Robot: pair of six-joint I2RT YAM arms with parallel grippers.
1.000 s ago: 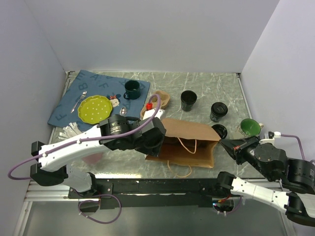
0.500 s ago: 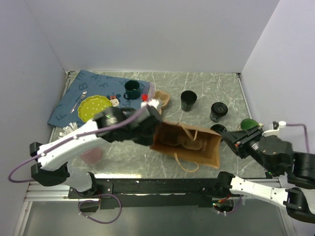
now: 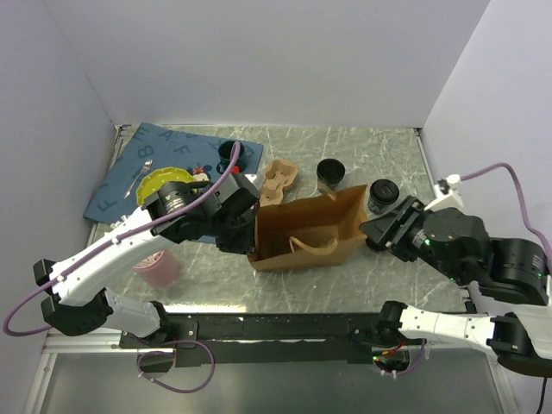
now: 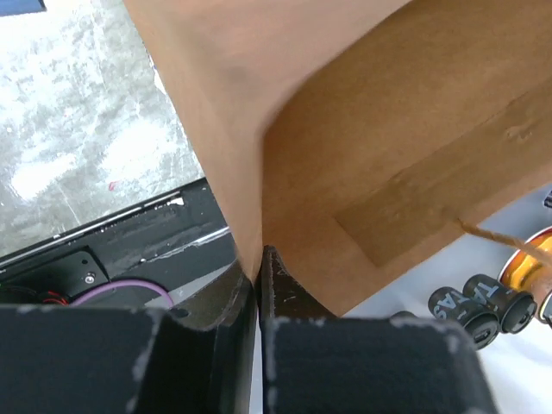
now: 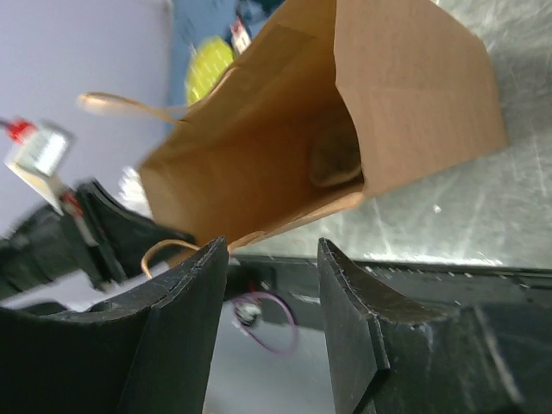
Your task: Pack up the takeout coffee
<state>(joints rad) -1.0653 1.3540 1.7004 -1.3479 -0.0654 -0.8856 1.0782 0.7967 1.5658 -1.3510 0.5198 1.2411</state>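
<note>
Paper bag: brown kraft paper, matt, lightly creased; handle is thin twisted cord. Table: grey-green marbled top, smooth, semi-glossy. Placemat: blue cloth, matt. Cup carrier: tan moulded pulp, rough. Takeout coffee: black cup, plastic-looking lid, slight sheen. Plate: yellow-green, glossy.

Closed-in corner, soft even light.
A plain white back wall meets a lilac-tinted left wall and right wall; the table between them has a marbled grey top, with a black rail along its near edge.
</note>
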